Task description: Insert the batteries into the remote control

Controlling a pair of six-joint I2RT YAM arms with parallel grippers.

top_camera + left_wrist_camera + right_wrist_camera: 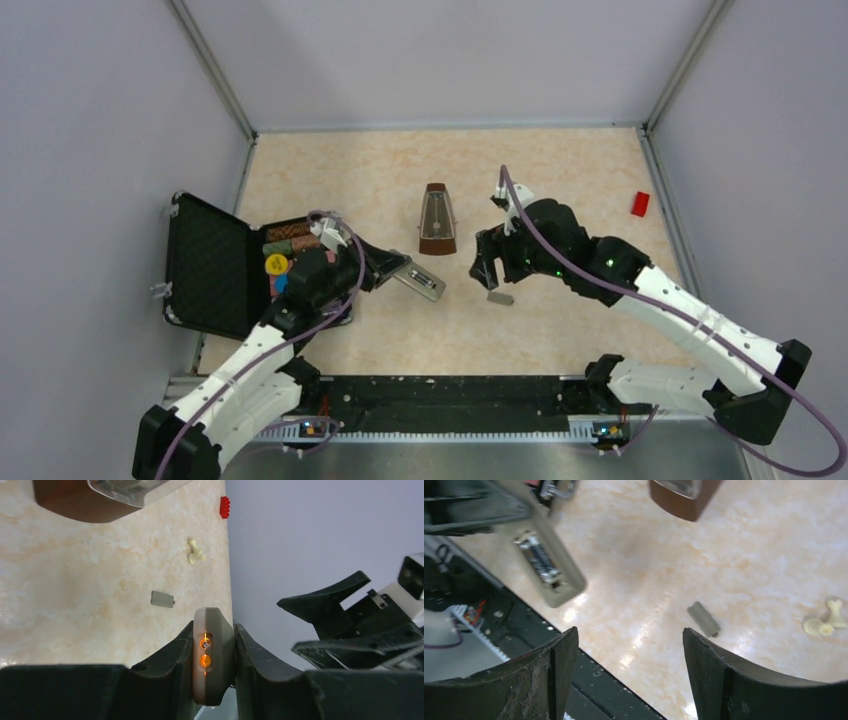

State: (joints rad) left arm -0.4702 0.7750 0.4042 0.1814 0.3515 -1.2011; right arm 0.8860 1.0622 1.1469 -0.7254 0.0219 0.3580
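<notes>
Currently the remote [421,281] sits left of the metronome [437,220], back up, with one end pinched tight in the left gripper [214,639]. Its open bay holds batteries. Nearby the right gripper [629,645] hovers, jaws spread, by the grey cover [704,619] on the table [560,170].

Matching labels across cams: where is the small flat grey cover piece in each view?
Top external: grey cover lies on the table right of centre, below and right of the metronome.
Left wrist: grey cover left of centre; metronome at the top left.
Right wrist: grey cover right of centre; metronome at the top edge.
Shared landmark: the brown metronome.
</notes>
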